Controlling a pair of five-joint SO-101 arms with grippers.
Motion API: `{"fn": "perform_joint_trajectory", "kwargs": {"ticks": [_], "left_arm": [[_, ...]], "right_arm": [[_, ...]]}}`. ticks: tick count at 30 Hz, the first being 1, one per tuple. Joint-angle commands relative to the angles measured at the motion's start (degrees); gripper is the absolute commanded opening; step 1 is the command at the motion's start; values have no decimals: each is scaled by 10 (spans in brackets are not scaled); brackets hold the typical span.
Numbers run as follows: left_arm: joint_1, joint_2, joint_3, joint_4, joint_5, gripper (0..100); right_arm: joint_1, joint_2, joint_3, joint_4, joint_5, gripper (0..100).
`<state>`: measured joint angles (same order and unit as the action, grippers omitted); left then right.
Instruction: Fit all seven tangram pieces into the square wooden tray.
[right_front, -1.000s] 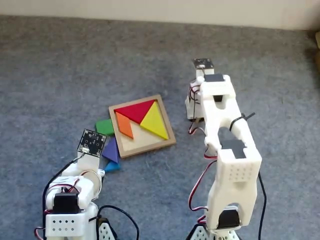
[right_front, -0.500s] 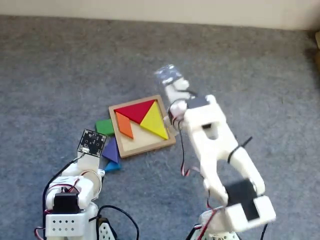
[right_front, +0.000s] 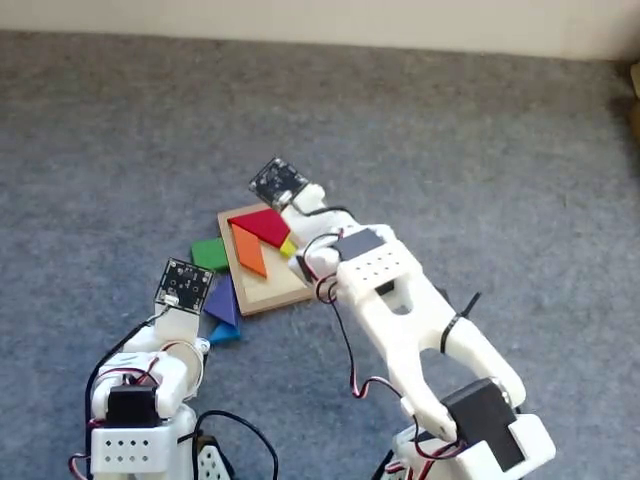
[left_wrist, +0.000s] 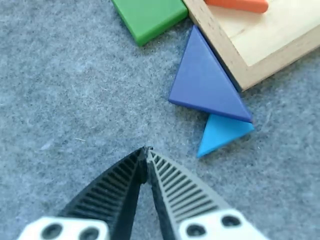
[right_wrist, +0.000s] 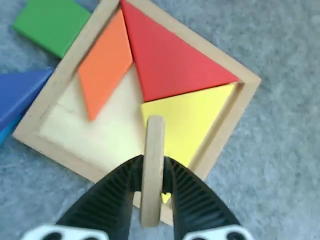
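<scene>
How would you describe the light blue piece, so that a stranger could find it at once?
Find the square wooden tray; a dark blue triangle lies against its outer edge. At that triangle's far side, away from the tray, lies the piece: a light blue triangle, smaller and paler than its neighbours.

Grey carpet (left_wrist: 75, 100) — bearing wooden tray (left_wrist: 216, 44), green square (left_wrist: 149, 15), blue triangle (left_wrist: 205, 82), cyan triangle (left_wrist: 220, 132).
</scene>
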<state>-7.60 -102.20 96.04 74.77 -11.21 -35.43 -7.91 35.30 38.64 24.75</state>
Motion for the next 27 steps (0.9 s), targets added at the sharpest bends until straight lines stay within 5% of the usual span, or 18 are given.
{"fn": "perform_joint_trajectory", "kwargs": {"ticks": [1,27], "left_arm": [[11,-15,11,1,-4,7],[11,-15,11,1,-4,7]], "right_arm": [[-15,-36,24,-65,6,6],[-41,-4,56,-58,4,99]]}}
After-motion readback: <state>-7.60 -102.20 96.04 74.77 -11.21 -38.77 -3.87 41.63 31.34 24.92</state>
